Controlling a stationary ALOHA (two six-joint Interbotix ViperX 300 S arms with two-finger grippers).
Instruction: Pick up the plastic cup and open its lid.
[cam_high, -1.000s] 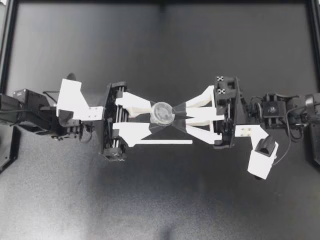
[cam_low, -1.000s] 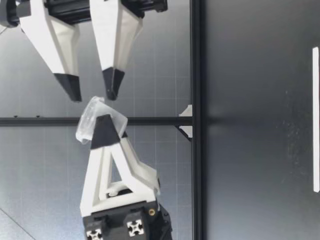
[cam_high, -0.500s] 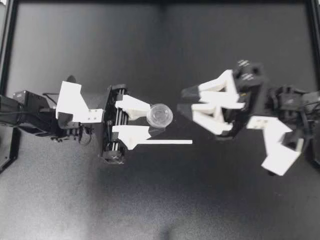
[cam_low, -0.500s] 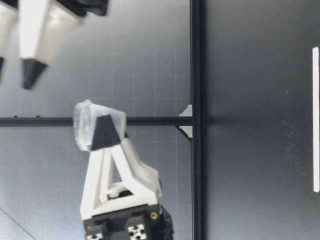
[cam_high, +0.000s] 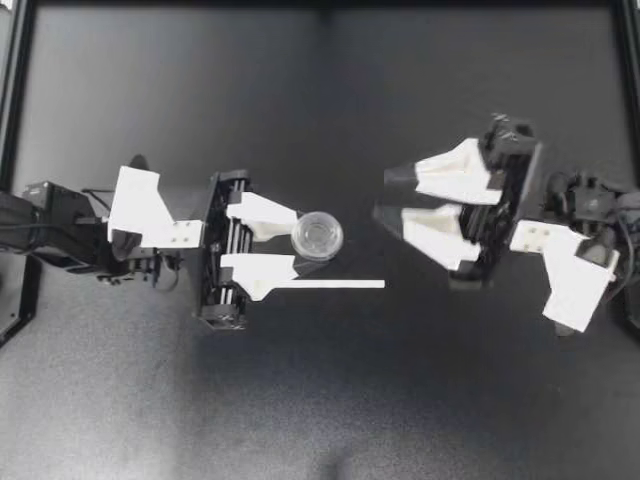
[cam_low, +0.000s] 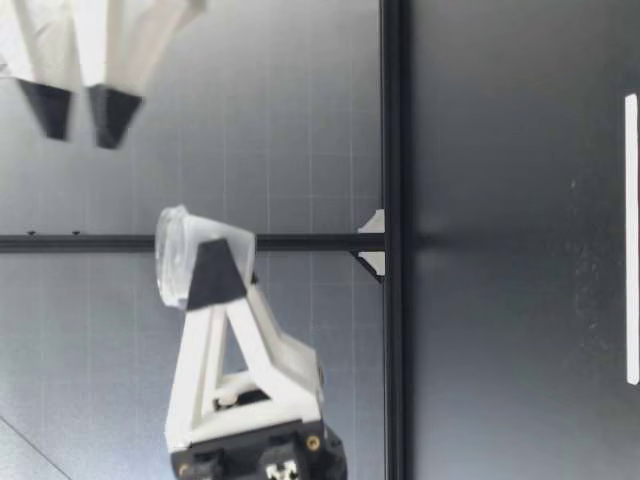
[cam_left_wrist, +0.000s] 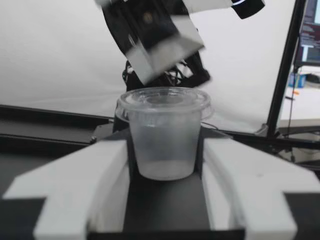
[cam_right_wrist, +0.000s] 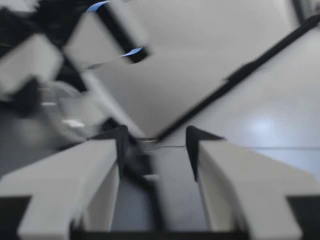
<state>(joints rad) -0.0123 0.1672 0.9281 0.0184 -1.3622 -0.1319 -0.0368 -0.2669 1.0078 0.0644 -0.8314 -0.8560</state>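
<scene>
Look down from above and you find your left gripper (cam_high: 305, 243) coming in from 9 o'clock. It is clamped on the small clear plastic cup (cam_high: 318, 235), which sits over the middle of the black table (cam_high: 320, 100). The dark finger pads press its 11 o'clock and 7 o'clock sides. In the left wrist view the cup (cam_left_wrist: 164, 135) stands between the two white fingers (cam_left_wrist: 75, 180), both touching its wall. The clear round lid (cam_left_wrist: 163, 98) is seated on its rim. From table height the cup (cam_low: 190, 258) is held well above the surface, a little tilted with its lidded end uppermost, and one dark pad (cam_low: 212, 275) covers its near side. A thin white flat strip (cam_high: 325, 284) lies on the table at 5 o'clock of the cup, running along the 9-to-3 line. At 3 o'clock of the cup and well apart from it is your right gripper (cam_high: 383, 195). Its fingers are spread with nothing between them, and the tips point toward 9 o'clock. From table height the right gripper (cam_low: 80, 110) hangs higher than the cup. Its own wrist view is blurred but shows the same empty gap (cam_right_wrist: 155, 140).
</scene>
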